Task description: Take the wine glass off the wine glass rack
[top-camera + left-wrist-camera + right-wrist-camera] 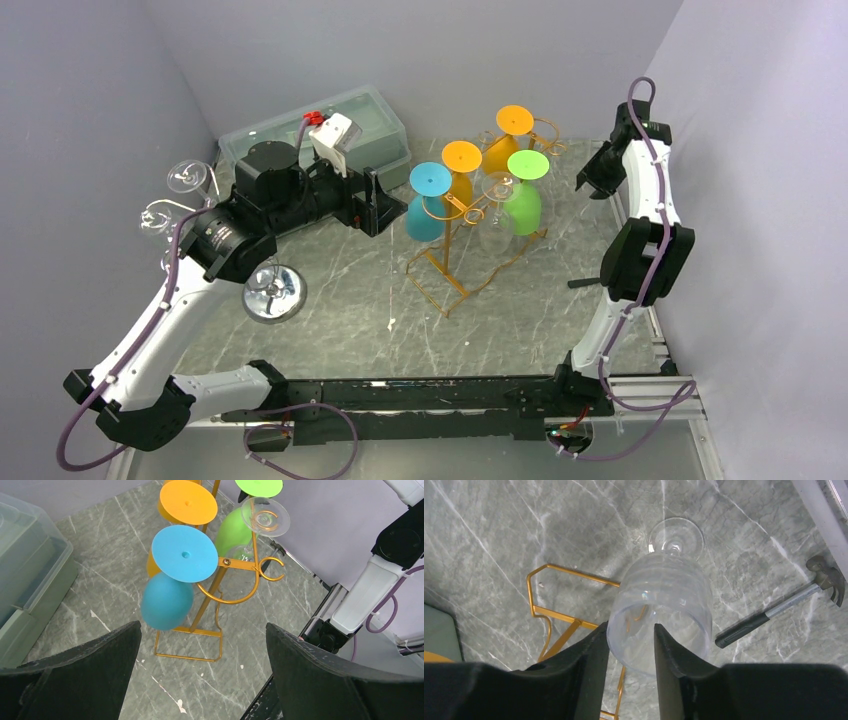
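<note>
The wine glass (659, 605) stands upright on the tabletop (499, 530) near the far right corner, foot down and mouth up, its long axis vertical, just beside the rack (559, 615). The right tool (630, 630) is released, with one finger on each side of the rim wall. The left tool (202, 626) is released wide and faces the rack.

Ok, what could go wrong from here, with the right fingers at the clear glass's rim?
1. The right gripper has its fingers parted either side of the clear glass rim; pulling away at an angle could hook the rim and tip it.
2. The hammer lies close by, so a toppled glass might strike it.
3. The left gripper, wide open, faces the wine glass rack; reaching in could bump the hanging blue glass.
</note>
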Available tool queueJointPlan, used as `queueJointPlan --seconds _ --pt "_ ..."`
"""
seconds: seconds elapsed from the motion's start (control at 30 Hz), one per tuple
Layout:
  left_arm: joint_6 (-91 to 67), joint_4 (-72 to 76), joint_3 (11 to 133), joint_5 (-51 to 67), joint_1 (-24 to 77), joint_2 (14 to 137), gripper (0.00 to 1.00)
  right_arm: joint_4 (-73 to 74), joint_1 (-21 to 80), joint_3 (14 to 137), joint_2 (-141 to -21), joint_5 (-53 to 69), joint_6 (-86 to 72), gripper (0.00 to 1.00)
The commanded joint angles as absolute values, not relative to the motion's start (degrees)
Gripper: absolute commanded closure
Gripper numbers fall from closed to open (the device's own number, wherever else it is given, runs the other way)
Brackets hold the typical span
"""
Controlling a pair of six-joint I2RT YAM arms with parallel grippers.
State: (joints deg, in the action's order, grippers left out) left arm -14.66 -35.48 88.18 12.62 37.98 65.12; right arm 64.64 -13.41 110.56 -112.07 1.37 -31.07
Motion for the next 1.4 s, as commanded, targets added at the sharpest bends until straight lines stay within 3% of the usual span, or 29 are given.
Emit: queueJointPlan --seconds 0.0,0.47,0.8,1.0,1.37 --pt "-14.0 -34.8 88.4 13.0 38.2 65.0 0.01 64.8 -13.5 114.1 -110.5 0.2 -30.9 0.59" --pt "-14.8 -34.3 88.7 13.2 38.2 66.1 0.01 65.8 -12.9 115.5 -105.5 -3.7 -30.8 0.53" --pt "-15.7 -34.3 89.2 13.7 38.2 66.5 0.01 65.5 -12.3 114.6 -95.5 -4.3 -32.1 0.51" --pt "-16.8 -33.9 89.1 13.9 38.2 66.8 0.00 64.0 -12.3 111.1 -87.2 -0.4 -33.5 0.46" --pt "-18.8 -33.8 89.4 12.9 38.2 66.9 0.00 56.7 -11.4 92.8 -67.1 19.1 -39.0 0.46"
